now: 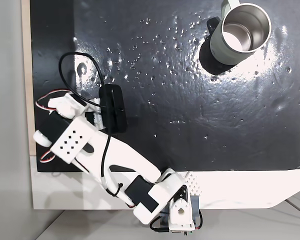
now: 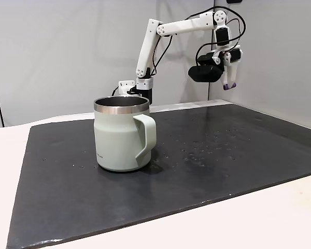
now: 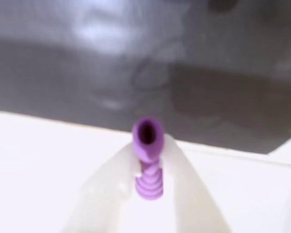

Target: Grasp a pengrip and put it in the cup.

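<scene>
- Purple ribbed pengrip (image 3: 148, 162) clamped between the white jaws (image 3: 148, 167) in wrist view; its open hollow end faces the camera, ribbed body runs back between the two fingers.
- Side fixed view: pengrip (image 2: 228, 85) shows as a small purple tip at the low end of the jaws (image 2: 229, 83), high in the air, well above the mat (image 2: 223, 155). Jaws narrow, closed on pengrip.
- Arm (image 2: 181, 26) in that view: raised, reaching to the right from its base (image 2: 140, 88) at the back edge of the mat; wrist points down.
- Top fixed view: arm (image 1: 105, 155) lies over the lower left of the mat (image 1: 165, 100), base (image 1: 177, 212) at the bottom edge. Jaws & pengrip cannot be made out here, hidden under the wrist parts.
- Cup (image 1: 240, 35): upright at top right of the mat in the top view, steel inside, pale green handle toward the left. Side view: cup (image 2: 122, 135) stands front left on the mat, handle toward the right, well apart from the jaws.
- Mat: black, glossy, speckled w/ small bright spots; sits on a pale surface (image 2: 238, 223).
- Wrist view blurred: dark mat across the top, pale surface below.
</scene>
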### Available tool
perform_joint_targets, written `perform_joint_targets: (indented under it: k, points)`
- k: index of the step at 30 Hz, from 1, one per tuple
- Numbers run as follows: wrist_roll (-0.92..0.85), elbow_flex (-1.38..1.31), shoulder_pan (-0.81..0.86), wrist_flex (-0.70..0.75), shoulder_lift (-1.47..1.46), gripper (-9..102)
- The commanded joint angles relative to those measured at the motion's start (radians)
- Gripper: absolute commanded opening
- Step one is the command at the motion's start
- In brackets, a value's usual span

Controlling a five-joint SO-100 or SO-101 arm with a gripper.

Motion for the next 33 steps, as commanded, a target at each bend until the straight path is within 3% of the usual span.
perform_joint_targets:
  k: [1,15,33]
  points:
    - [-0.037,-0.060,0.003,0.006,0.130,0]
    - [-0.153,-0.023,0.100,0.012,0.267,0]
    - [-0.420,-0.071,0.638,0.015,0.330,0]
